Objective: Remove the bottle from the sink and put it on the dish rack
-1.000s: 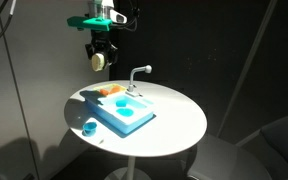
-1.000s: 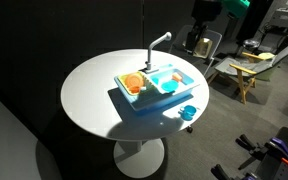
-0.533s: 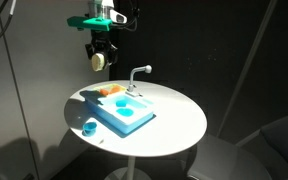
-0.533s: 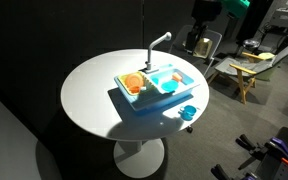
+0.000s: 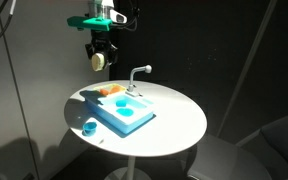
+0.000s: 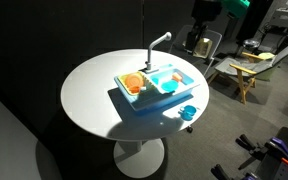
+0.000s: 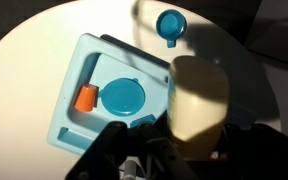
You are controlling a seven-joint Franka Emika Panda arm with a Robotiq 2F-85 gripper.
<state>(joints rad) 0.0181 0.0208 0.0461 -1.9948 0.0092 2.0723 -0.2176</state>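
Claw (image 5: 101,55) shut around pale bottle (image 5: 98,62), mid-body, high above counter (image 5: 179,122). Bottle clear of sink (image 5: 127,117). In an exterior view, orange dish rack (image 5: 109,91) sits at sink's 11 o'clock end. Bottle likely light, stiff, smooth plastic; may slip. Mid-body hold looks sound.

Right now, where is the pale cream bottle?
In an exterior view the pale cream bottle hangs in the shut gripper, high above the round white table and the light blue sink unit.
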